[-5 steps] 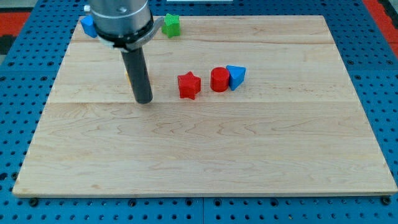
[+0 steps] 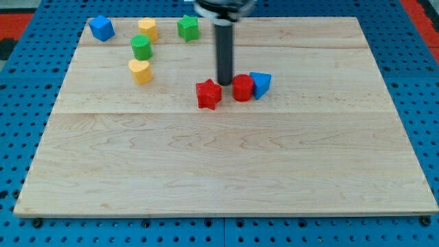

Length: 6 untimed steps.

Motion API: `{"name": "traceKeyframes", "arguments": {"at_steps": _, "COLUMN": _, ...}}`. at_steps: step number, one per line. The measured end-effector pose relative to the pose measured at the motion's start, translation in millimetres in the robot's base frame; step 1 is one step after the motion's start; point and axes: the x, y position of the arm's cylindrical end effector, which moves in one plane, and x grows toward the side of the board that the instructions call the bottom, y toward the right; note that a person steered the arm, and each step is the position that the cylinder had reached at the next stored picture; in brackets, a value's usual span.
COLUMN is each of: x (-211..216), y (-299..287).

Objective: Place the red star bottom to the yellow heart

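The red star (image 2: 208, 94) lies near the middle of the wooden board (image 2: 226, 171). The yellow heart (image 2: 140, 71) lies up and to the left of it, well apart. My tip (image 2: 225, 83) stands just above and to the right of the red star, in the gap between the star and the red cylinder (image 2: 242, 88). It is very close to both; I cannot tell if it touches either.
A blue triangular block (image 2: 260, 84) touches the red cylinder's right side. A green cylinder (image 2: 141, 46) sits just above the yellow heart. A blue block (image 2: 101, 28), a yellow block (image 2: 147, 29) and a green star (image 2: 188, 27) lie along the top edge.
My tip has moved to the right, from left of the red star to just above-right of it. The arm no longer hides the blocks at the upper left. The yellow heart has moved a little up and to the left; no other block in view both times has moved.
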Motion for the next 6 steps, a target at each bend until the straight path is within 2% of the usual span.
{"name": "traceKeyframes", "arguments": {"at_steps": 1, "x": 29.8, "y": -3.4}}
{"name": "traceKeyframes", "arguments": {"at_steps": 3, "x": 12.5, "y": -131.4}}
{"name": "traceKeyframes", "arguments": {"at_steps": 4, "x": 4.4, "y": -99.6}}
{"name": "traceKeyframes", "arguments": {"at_steps": 5, "x": -22.6, "y": -132.2}}
{"name": "traceKeyframes", "arguments": {"at_steps": 6, "x": -16.6, "y": -157.5}}
